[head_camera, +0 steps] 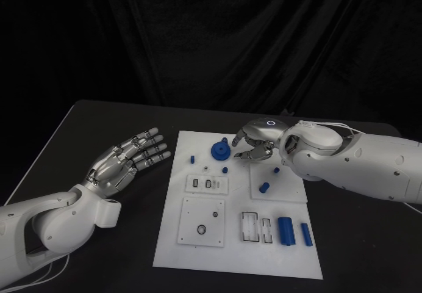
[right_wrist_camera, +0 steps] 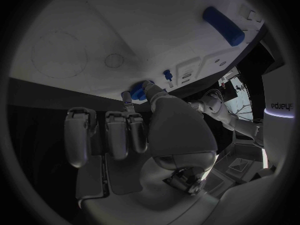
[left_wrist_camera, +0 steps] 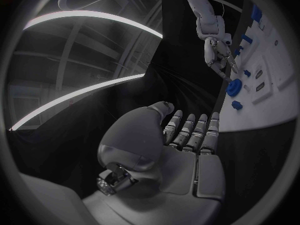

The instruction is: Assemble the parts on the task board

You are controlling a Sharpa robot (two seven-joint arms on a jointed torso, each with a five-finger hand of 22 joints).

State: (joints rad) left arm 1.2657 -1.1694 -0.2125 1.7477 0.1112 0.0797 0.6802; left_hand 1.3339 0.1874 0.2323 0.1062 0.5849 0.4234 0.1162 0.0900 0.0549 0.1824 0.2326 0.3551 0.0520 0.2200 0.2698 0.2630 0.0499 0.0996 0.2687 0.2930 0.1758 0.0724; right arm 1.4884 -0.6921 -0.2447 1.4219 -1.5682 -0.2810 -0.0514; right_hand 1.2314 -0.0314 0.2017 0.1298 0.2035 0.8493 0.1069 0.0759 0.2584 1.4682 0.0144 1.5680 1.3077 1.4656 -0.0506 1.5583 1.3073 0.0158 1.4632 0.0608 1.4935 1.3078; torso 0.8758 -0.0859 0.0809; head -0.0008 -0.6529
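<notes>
The white task board (head_camera: 237, 256) lies in the middle of the black table. A blue round part (head_camera: 220, 148) sits near the board's far end. My right hand (head_camera: 257, 141) reaches over that end with its fingers curled, and its thumb and a fingertip are just beside the blue round part (right_wrist_camera: 139, 94). The left wrist view shows the right hand (left_wrist_camera: 217, 52) pointing down onto the same part (left_wrist_camera: 234, 87). My left hand (head_camera: 127, 160) hovers left of the board, fingers spread, holding nothing.
Small blue pegs (head_camera: 192, 159) (head_camera: 224, 170) (head_camera: 264, 188) stand on the board's far half. Two larger blue cylinders (head_camera: 286, 231) (head_camera: 306, 234) lie at its near right, beside slotted white inserts (head_camera: 255, 227). Black table surrounds the board.
</notes>
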